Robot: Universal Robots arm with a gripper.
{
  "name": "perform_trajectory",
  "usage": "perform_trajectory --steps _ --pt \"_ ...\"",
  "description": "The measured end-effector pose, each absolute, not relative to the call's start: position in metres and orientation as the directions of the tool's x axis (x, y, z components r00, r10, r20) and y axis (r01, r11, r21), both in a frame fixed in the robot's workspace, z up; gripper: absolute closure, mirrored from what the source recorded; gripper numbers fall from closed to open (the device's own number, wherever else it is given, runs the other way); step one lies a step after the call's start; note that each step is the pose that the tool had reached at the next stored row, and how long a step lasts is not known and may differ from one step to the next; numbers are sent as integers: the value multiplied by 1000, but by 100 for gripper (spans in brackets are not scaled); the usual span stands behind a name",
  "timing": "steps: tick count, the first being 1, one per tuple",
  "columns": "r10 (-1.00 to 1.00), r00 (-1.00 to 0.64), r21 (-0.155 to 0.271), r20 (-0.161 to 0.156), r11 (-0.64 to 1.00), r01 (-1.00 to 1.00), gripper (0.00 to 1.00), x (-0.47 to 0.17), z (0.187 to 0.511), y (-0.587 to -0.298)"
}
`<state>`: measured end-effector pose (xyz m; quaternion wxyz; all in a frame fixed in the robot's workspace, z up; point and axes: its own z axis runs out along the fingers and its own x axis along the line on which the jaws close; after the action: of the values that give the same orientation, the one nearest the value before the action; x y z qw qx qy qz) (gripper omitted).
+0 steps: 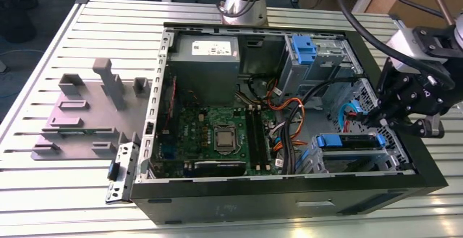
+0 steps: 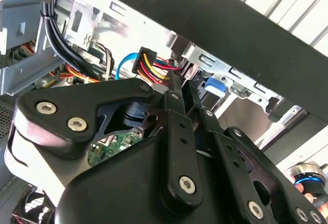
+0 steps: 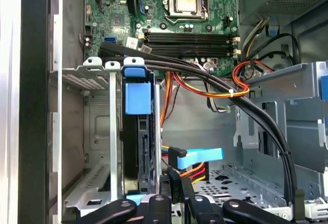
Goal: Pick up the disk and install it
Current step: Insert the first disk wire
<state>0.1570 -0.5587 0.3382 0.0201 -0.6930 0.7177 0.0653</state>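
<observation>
Black end effector poised at the open computer case's edge on the exterior view's right, just above the drive cage; fingers pressed close together around a cable connector, as far as the second wrist view shows. Disk with blue rails seated on edge in that metal cage, touching no finger. Green motherboard farther in. Grey plastic stand outside on the slatted table.
</observation>
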Motion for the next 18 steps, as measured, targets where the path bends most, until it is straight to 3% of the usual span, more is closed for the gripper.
perform_trajectory --steps 18 --pt "-992 -37 66 -120 29 -997 80 153 335 -578"
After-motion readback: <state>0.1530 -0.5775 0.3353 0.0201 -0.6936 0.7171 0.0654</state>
